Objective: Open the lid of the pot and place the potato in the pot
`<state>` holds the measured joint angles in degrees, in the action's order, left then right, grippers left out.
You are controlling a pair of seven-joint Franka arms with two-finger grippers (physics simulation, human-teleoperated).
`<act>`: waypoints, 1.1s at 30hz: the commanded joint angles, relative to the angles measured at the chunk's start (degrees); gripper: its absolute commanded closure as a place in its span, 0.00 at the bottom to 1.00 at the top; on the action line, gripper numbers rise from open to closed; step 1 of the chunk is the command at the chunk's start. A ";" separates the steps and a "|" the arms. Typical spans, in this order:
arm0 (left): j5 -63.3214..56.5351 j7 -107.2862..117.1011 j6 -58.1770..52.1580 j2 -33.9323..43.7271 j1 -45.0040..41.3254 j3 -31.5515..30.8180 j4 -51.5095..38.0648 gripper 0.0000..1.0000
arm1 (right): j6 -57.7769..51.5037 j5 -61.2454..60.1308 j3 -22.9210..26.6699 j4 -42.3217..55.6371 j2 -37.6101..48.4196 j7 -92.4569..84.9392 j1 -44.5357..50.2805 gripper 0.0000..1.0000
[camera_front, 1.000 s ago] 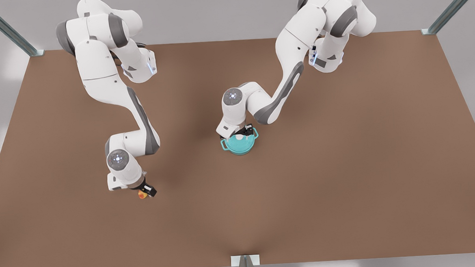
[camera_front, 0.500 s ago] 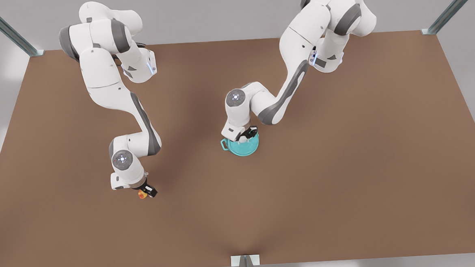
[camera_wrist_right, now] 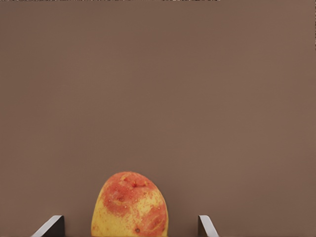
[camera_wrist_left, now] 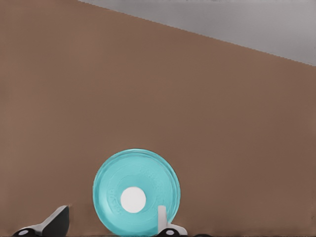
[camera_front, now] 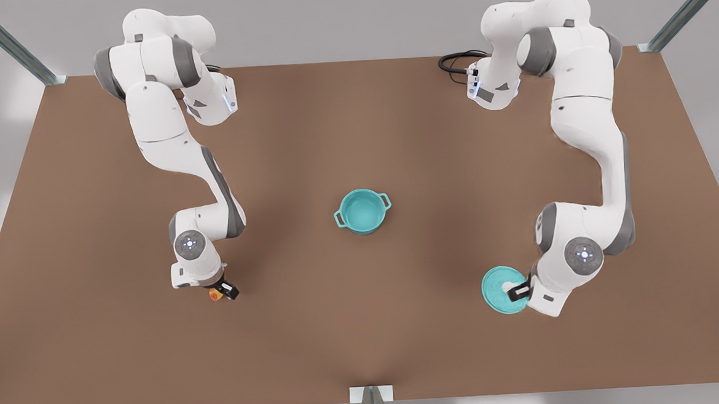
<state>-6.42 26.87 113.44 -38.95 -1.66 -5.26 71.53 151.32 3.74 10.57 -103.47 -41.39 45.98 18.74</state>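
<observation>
Front view, nearest the camera: the pot lid (camera_front: 500, 289) lies flat on the brown table (camera_front: 367, 343) toward the front view's right, well apart from the pot. The left gripper (camera_front: 517, 292) sits at the lid's edge nearest its arm. In the left wrist view the lid (camera_wrist_left: 137, 191) shows its white knob (camera_wrist_left: 133, 199) facing up, and the left gripper (camera_wrist_left: 106, 224) stands spread wide, its fingers (camera_wrist_left: 161, 219) apart with one in front of the lid's rim and the other off to the side on bare table; nothing is clamped between them.

Toward the front view's left, about as near, the right gripper (camera_front: 219, 290) is low over the potato (camera_front: 215, 294). The right wrist view shows the potato (camera_wrist_right: 130, 205), yellow with orange-red blotches, resting on the table between the parted fingers (camera_wrist_right: 51, 226) of the right gripper (camera_wrist_right: 129, 226), with clear gaps on both sides, so it is not gripped.

Farther back, at the table's middle, the pot (camera_front: 362, 210) stands upright and uncovered, its teal inside showing and a loop handle on each side.
</observation>
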 commanded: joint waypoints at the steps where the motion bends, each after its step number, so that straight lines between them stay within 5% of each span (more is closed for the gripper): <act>1: 5.63 -32.23 -24.38 8.88 3.51 -0.19 0.10 0.00 | 0.99 -0.05 0.07 0.02 -0.01 0.43 -0.02 0.02; 2: 7.29 -29.59 -24.68 21.70 5.26 0.25 11.14 0.00 | 0.99 -0.05 0.07 0.02 -0.01 0.43 -0.02 0.07; 3: 11.95 -26.61 -7.01 34.38 5.62 0.16 29.02 0.00 | 1.52 -0.05 0.07 0.02 -0.01 0.52 -0.02 0.08; 8: 8.17 -21.59 -12.45 26.39 3.07 0.16 16.10 0.00 | 1.69 -0.05 0.07 0.02 -0.10 0.87 -0.02 0.20; 17: 0.35 -11.75 -15.88 23.66 -1.68 0.16 15.83 0.00 | 1.69 -0.05 0.07 -0.06 -0.10 0.96 -0.02 0.44; 33: 2.29 -16.85 -13.77 21.81 -0.71 0.16 15.74 0.00 | -6.92 -0.84 -0.37 -0.15 7.55 3.77 2.35 0.47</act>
<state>-4.18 13.15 99.28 -17.20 -2.37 -5.09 87.34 148.89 2.87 10.27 -103.66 -34.53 46.72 20.69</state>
